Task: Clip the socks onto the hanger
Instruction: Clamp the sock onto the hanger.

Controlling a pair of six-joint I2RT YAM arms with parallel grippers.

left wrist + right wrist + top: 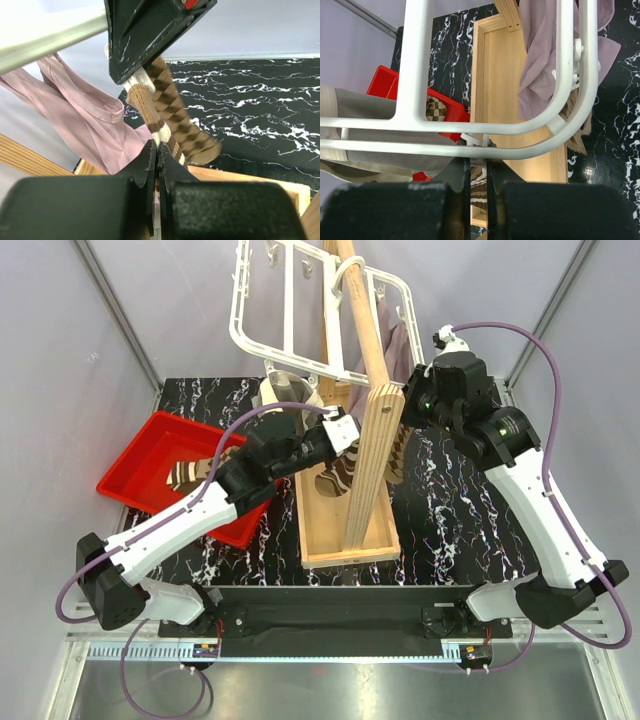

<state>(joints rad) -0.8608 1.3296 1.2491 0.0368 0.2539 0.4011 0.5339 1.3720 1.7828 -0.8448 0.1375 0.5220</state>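
The white hanger point(262, 343) hangs tilted from the wooden pole. A brown-and-cream checkered sock point(176, 119) dangles below it, also seen as the patterned sock point(340, 475) beside the post. My left gripper point(157, 150) is shut partway along that sock. My right gripper point(481, 152) is shut on a small white clip peg point(479, 139) under the hanger bars point(415, 60), with the striped sock showing between its jaws. A mauve garment point(540, 50) and a grey garment point(370, 102) hang from the hanger. Another checkered sock point(190, 472) lies in the red bin.
The wooden stand's post point(375, 420) and its box base point(345, 535) stand mid-table between the arms. A red bin point(140, 465) sits at the left on the black marbled table point(450, 510). Grey enclosure walls close in both sides.
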